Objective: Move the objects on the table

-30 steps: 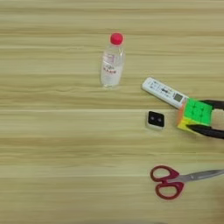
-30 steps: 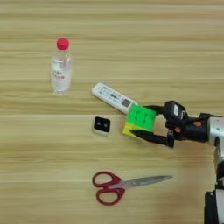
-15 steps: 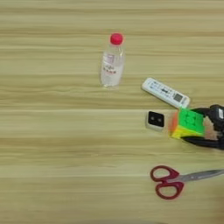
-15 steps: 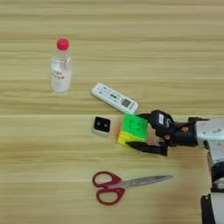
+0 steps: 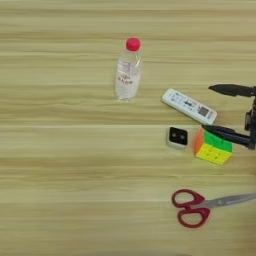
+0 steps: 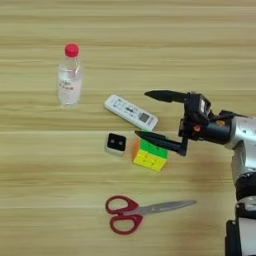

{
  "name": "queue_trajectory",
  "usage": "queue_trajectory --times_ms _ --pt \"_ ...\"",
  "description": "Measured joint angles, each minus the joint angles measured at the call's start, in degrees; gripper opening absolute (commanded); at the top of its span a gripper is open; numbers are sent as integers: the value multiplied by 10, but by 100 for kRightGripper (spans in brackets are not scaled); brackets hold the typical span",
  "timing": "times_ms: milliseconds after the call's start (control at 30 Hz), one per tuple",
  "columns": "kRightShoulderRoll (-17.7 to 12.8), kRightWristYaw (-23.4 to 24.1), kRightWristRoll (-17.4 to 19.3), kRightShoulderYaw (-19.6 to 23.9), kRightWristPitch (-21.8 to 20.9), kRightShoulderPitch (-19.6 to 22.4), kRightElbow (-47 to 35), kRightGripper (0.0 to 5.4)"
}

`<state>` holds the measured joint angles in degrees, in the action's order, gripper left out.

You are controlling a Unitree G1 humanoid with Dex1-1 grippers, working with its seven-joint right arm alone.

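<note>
Claw (image 6: 145, 114) spread wide, empty; near finger tip over the cube (image 6: 149, 154), far finger beyond the remote (image 6: 131, 112). Scissors (image 6: 145, 212) lie nearest; bottle (image 6: 69, 80) stands far left.

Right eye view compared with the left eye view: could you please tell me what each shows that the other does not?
Only the right eye view shows the gripper's black body and the silver forearm behind its open jaws. Only the left eye view shows extra bare table left of the bottle. Both share the remote, small cube, puzzle cube and scissors.
</note>
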<state>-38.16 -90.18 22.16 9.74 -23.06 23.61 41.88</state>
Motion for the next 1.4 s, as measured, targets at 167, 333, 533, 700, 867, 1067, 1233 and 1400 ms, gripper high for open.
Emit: queue_trajectory --times_ms 167,333,533,700,867,1067,1233,1400 --pt "24 110 -14 8 30 12 -61 536" --pt "68 207 -28 -15 97 18 -157 536" --pt "121 301 -56 -51 144 16 -249 536" --pt "183 414 -115 -79 163 18 -255 536" --pt "210 494 -152 -84 183 48 -183 536" --pt "230 537 -175 -93 183 65 -138 536" --pt "248 541 -184 -107 183 72 -118 536" --pt "259 546 -186 -116 182 78 -108 536"
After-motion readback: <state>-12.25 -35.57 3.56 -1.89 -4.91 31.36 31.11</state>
